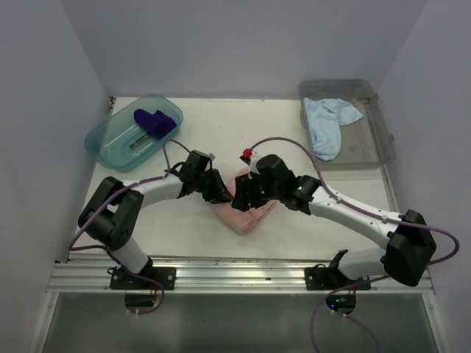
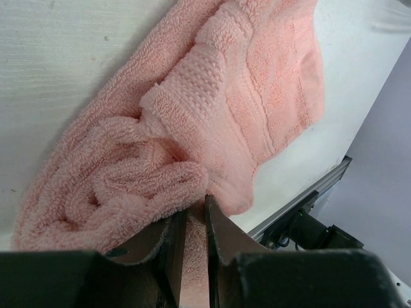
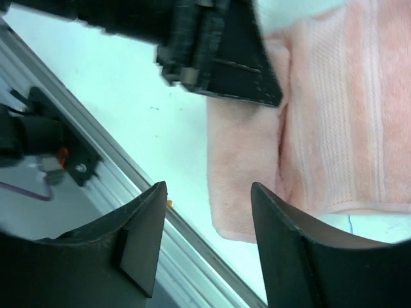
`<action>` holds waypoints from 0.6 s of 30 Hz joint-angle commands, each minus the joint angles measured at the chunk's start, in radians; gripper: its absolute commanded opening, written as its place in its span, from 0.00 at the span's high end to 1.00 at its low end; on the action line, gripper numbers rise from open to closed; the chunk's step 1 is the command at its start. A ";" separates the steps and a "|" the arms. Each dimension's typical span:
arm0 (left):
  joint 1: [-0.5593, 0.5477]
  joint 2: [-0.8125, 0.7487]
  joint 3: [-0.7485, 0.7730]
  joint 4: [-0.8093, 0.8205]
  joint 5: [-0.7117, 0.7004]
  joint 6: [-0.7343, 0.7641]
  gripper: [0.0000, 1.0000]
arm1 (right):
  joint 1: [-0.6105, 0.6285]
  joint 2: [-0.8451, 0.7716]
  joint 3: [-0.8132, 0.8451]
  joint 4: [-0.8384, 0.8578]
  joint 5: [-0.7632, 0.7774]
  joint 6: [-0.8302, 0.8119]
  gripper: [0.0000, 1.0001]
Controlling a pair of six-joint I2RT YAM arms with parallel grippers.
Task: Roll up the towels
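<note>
Where the two arms converge at the middle of the white table point(image 1: 221, 125), the salmon-pink terry cloth towel point(image 1: 246, 217) lies flat on the surface, partly gathered into a loose roll at its left end and spread out in a ribbed panel toward the near right. The left gripper point(image 1: 219, 193) sits at the left edge of this towel. In the left wrist view its jaws stand close together and are clamped on a narrow fold of the pink cloth point(image 2: 244, 96), which runs down between the two fingers point(image 2: 221, 234). The bunched folds of the roll lie immediately ahead of the left gripper point(image 2: 196, 215). The right gripper point(image 1: 241, 193) is positioned just beside the left one, over the middle of the same towel. In the right wrist view its jaws stand wide apart with nothing between them, and the gap of the right gripper point(image 3: 209, 192) shows bare table and the near corner of the pink cloth point(image 3: 347, 115). The dark body of the left gripper appears at the top of that view, touching the towel. The dark purple cloth towel point(image 1: 154, 121) rests inside the teal translucent plastic tub point(image 1: 99, 147) at the far left of the table. The light blue cloth towel point(image 1: 327, 121) lies in the clear grey plastic bin point(image 1: 379, 140) at the far right, toward the bin's left side. An aluminium rail point(image 1: 235, 276) runs along the near edge of the table and carries both arm bases.
</note>
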 commanded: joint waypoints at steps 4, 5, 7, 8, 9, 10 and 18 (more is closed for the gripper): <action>-0.005 0.054 -0.047 -0.038 -0.091 0.028 0.78 | 0.270 0.103 0.175 -0.241 0.495 -0.212 0.46; -0.005 0.057 -0.047 -0.039 -0.091 0.028 0.78 | 0.292 0.125 0.184 -0.242 0.519 -0.224 0.46; -0.005 0.060 -0.049 -0.039 -0.091 0.026 0.78 | 0.342 0.169 0.215 -0.250 0.581 -0.261 0.45; -0.005 0.062 -0.049 -0.039 -0.091 0.026 0.78 | 0.370 0.207 0.221 -0.247 0.596 -0.272 0.44; -0.006 0.065 -0.049 -0.039 -0.091 0.026 0.78 | 0.379 0.229 0.227 -0.245 0.610 -0.283 0.40; -0.005 0.065 -0.049 -0.039 -0.092 0.023 0.78 | 0.387 0.246 0.232 -0.244 0.619 -0.303 0.34; -0.005 0.085 -0.032 -0.056 -0.088 0.015 0.78 | 0.407 0.363 0.172 -0.147 0.667 -0.350 0.30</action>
